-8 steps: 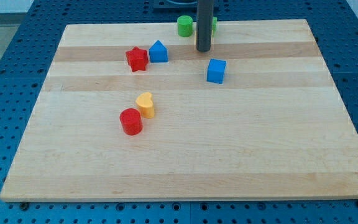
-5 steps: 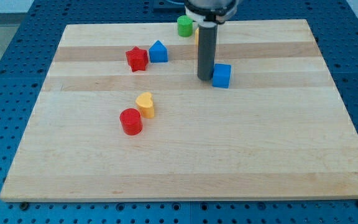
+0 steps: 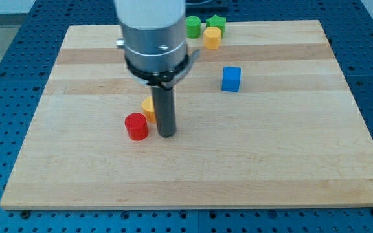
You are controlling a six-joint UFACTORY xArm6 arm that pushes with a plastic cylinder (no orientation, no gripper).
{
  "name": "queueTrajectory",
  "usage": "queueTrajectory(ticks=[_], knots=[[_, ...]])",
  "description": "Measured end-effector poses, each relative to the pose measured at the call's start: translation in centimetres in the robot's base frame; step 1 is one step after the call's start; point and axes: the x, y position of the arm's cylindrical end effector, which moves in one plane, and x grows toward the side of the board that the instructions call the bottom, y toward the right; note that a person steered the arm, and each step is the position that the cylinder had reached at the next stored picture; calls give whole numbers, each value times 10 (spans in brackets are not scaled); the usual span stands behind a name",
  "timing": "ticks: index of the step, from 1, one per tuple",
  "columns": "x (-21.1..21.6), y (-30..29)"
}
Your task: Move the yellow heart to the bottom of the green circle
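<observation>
The arm ends in a plain dark rod with no jaws, so it neither opens nor closes and grips nothing. My tip [image 3: 166, 134] rests on the wooden board [image 3: 271, 149], left of the board's middle. It stands just at 4 o'clock from the yellow heart [image 3: 148, 108], which the rod partly hides; whether rod and heart touch cannot be told. The red cylinder [image 3: 136, 126] sits just at 9 o'clock from the tip, with a narrow gap between them, and at 7 o'clock from the heart, very close to it.

The green circle [image 3: 193, 26] lies near the board's top edge, well apart from the heart, at about 1 o'clock from it. A green star [image 3: 215, 22] is just at 3 o'clock from the circle, and a second yellow block [image 3: 212, 37], its shape unclear, sits at 5 o'clock from the circle, touching or nearly touching the star. A blue cube [image 3: 231, 79] stands alone at 5 o'clock from that yellow block. The arm's light housing [image 3: 153, 32] covers the board's upper left part.
</observation>
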Motion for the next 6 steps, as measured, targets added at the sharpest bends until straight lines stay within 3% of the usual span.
queueTrajectory(ticks=[6], knots=[[-77, -33]])
